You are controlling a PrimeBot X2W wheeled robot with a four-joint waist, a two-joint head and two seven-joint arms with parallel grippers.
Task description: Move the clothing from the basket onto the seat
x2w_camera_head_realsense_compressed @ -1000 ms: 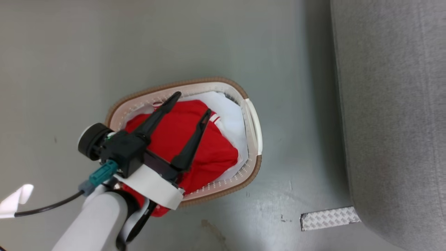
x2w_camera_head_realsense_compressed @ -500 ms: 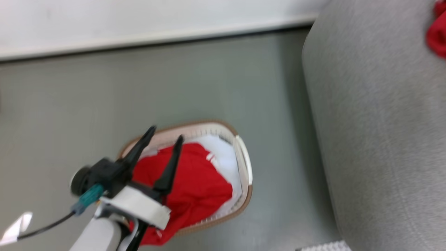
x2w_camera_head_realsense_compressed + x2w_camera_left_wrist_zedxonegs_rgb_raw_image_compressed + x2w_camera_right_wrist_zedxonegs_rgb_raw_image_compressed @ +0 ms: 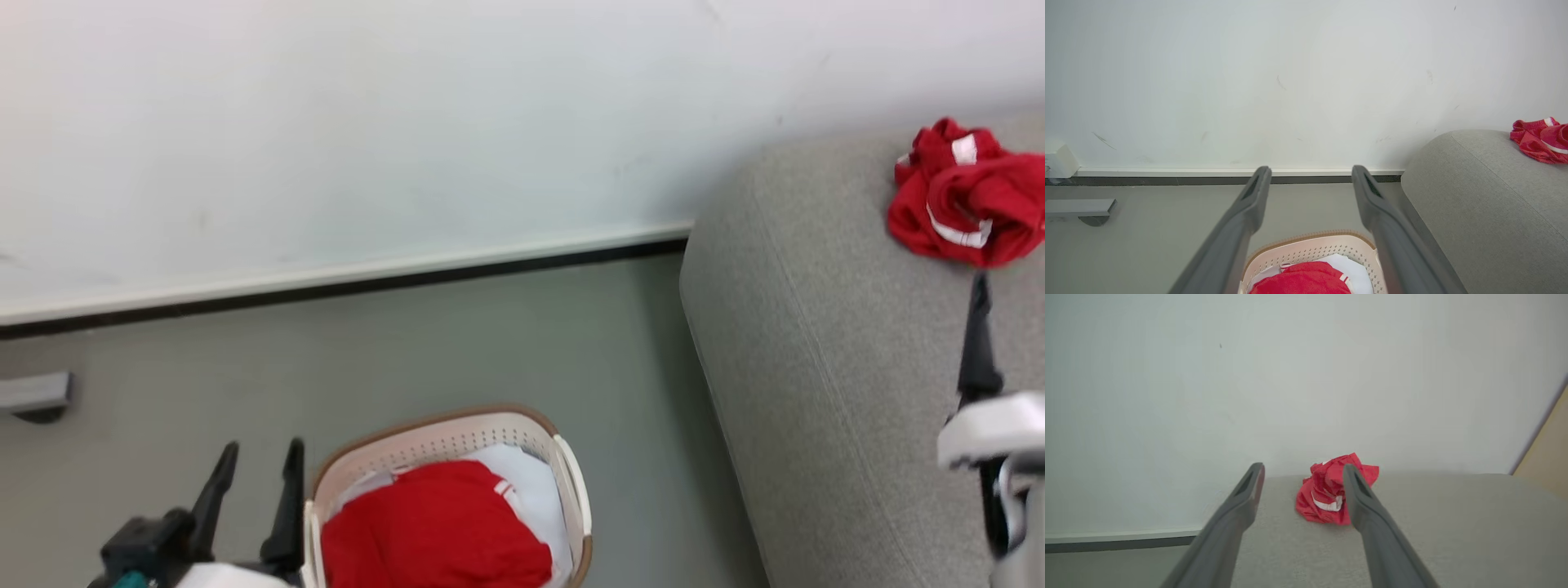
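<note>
Our right gripper [image 3: 1303,467] is holding its two fingers wide apart, and nothing is sitting between them. Just past its tips, a crumpled red garment [image 3: 1333,494] with white stripes is lying on the grey seat [image 3: 1453,522]. It is resting near the seat's back edge by the wall [image 3: 1306,375], a little way in from the rounded corner. It looks let go, but we cannot tell if a fingertip is brushing it.

Our left gripper [image 3: 261,457] is spreading its fingers too, and they are holding nothing. It is hanging just beside the left rim of the white laundry basket [image 3: 441,416], which is standing on the floor [image 3: 490,343] close to the seat. A second red garment [image 3: 433,531] is lying inside the basket on top of a white cloth [image 3: 531,498].

So we are thinking one piece is done and at least one more is waiting. We cannot see if anything is hiding under it.

A second ago our head camera was looking straight down into the basket. Now it is looking up higher, so the wall and the back of the seat are showing. That is the camera moving, not the basket. Back then the left gripper was reaching over the basket, above the second red garment. Now it is sitting off to the side of the rim. That garment is lying much as it was.
</note>
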